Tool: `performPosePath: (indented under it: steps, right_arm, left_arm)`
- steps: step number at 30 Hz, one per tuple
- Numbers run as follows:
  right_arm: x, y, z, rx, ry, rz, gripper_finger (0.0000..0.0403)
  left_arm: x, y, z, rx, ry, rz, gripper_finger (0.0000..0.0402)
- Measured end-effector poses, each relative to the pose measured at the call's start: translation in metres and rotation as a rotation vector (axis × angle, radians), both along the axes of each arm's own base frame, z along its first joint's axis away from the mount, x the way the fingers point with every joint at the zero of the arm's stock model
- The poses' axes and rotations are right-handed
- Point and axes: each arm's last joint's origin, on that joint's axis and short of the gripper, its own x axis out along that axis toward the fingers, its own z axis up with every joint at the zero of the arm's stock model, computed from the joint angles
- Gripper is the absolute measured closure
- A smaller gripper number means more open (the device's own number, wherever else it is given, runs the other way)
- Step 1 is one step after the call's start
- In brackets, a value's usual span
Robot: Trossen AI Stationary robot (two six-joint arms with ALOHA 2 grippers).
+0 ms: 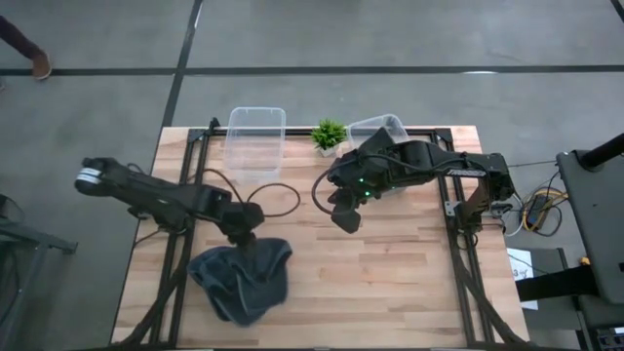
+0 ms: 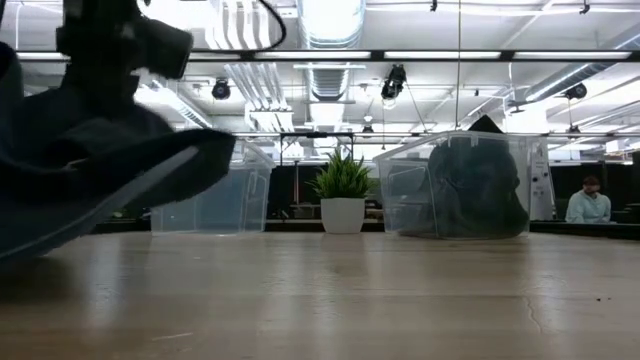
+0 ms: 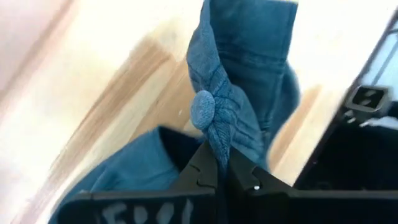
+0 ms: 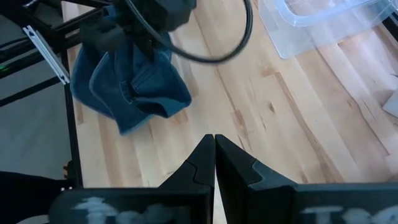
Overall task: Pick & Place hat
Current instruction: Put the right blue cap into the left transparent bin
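Note:
The blue denim hat (image 1: 244, 281) is at the table's near left part, bunched up, and fills the left of the low view (image 2: 90, 170). My left gripper (image 1: 239, 232) stands right above it and is shut on its cloth. Its crown button (image 3: 202, 109) shows just past the fingers in the left wrist view. My right gripper (image 1: 346, 216) hovers shut over the table's middle, to the right of the hat, touching nothing. The right wrist view looks past that gripper (image 4: 214, 155) at the hat (image 4: 130, 87). My left gripper (image 3: 219, 163) pinches a gathered fold of the hat's crown (image 3: 221, 134) between its two fingers, right beside the button, coming from above. The hat hangs slack below the fingers, with its brim (image 2: 150, 175) raised. Whether its lowest edge touches the table, I cannot tell.
Two clear plastic bins stand at the far edge, one on the left (image 1: 255, 136) and one on the right (image 1: 382, 125), with a small potted plant (image 1: 329, 135) between them. In the low view the right bin (image 2: 460, 185) shows something dark in or behind it. Bare wood lies between the grippers.

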Motion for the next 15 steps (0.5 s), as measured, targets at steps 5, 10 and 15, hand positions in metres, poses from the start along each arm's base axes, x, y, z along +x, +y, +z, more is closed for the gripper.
performPosePath:
  steps: [5,10,15]
  right_arm:
    - [0.000,0.000,0.000,-0.002,0.000,-0.001,0.0394]
    - [0.000,-0.001,0.000,-0.022,-0.001,-0.013,0.0394]
    - [-0.003,-0.001,0.003,-0.025,-0.011,-0.016,0.0394]
  left_arm:
    - [-0.002,0.003,0.024,0.024,-0.096,0.039,0.0401]
    - [-0.004,0.006,0.046,0.083,-0.171,0.076,0.0401]
    - [-0.008,0.009,0.072,0.184,-0.231,0.089,0.0401]
